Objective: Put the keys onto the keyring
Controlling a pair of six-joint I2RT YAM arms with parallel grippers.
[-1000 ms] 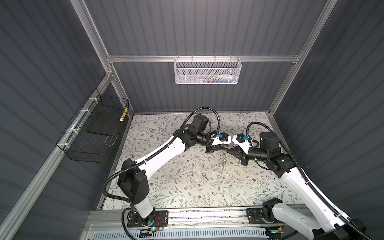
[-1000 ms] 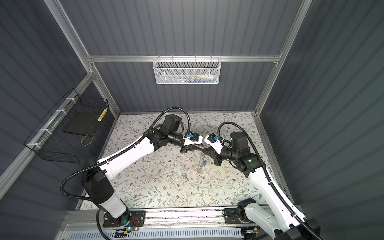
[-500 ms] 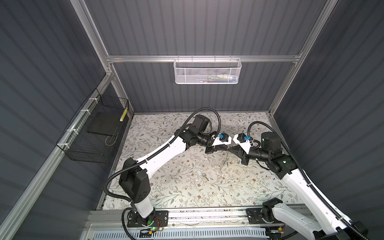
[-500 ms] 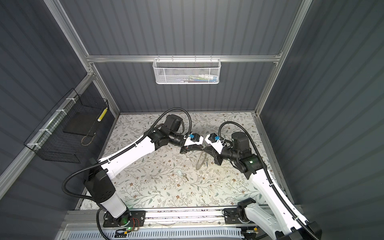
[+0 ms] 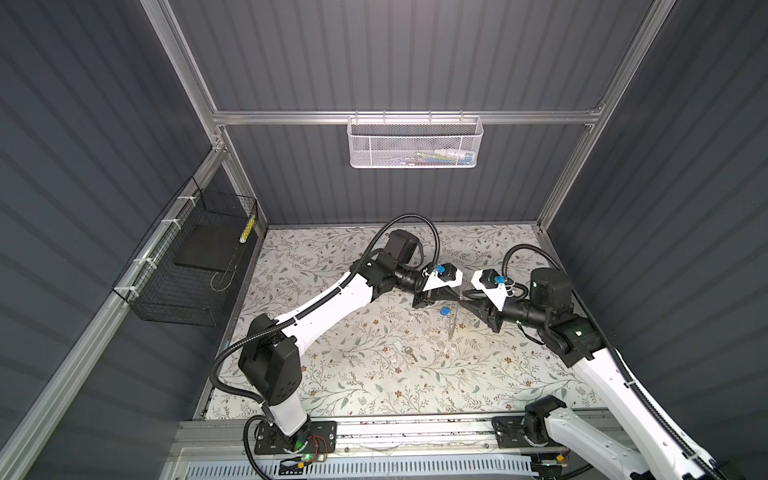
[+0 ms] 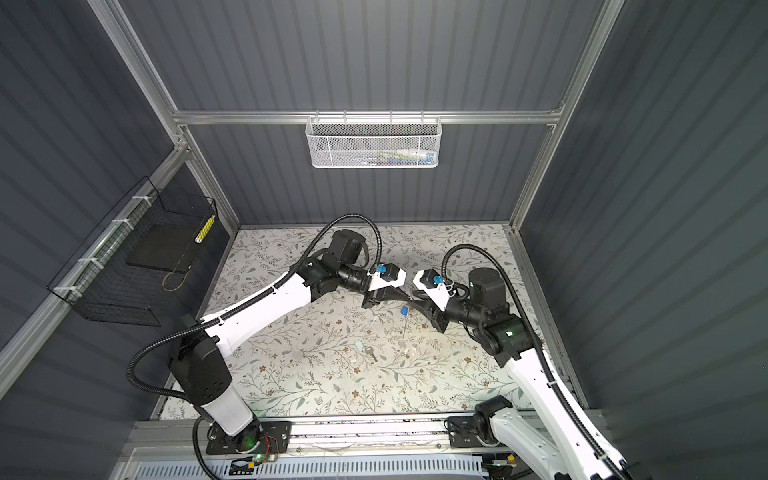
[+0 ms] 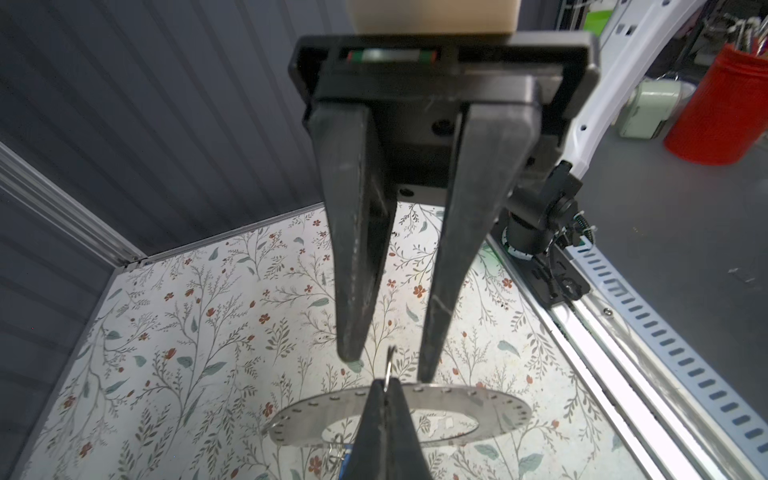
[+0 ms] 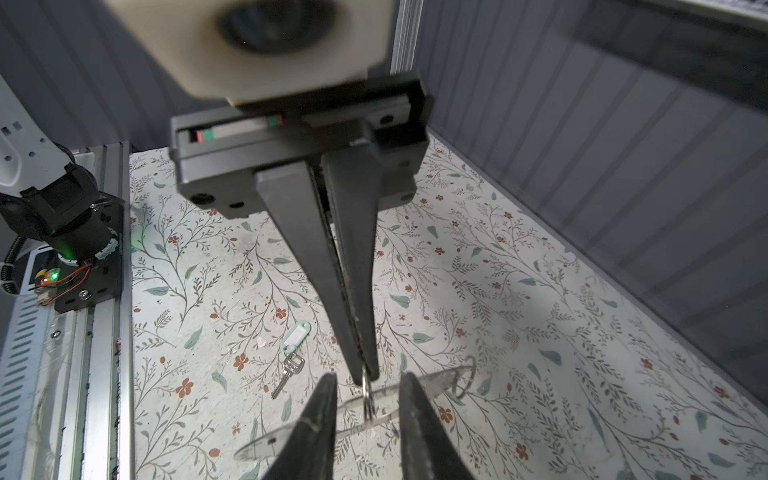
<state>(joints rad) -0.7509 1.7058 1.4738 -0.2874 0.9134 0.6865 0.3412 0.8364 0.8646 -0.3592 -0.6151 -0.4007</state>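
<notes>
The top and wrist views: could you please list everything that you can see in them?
keyring: one, clear plastic, in the air between the claws
split ring: two, silver, on the keyring's rim
blue-headed key: one, close beside the keyring
key with pale tag: one, silver, lying on the mat
floral mat: one, pale, covering the table
white mesh basket: one, on the back rail
black wire basket: one, on the left wall
left claw: one, black, shut on a split ring
right claw: one, black, open, facing the left claw
</notes>
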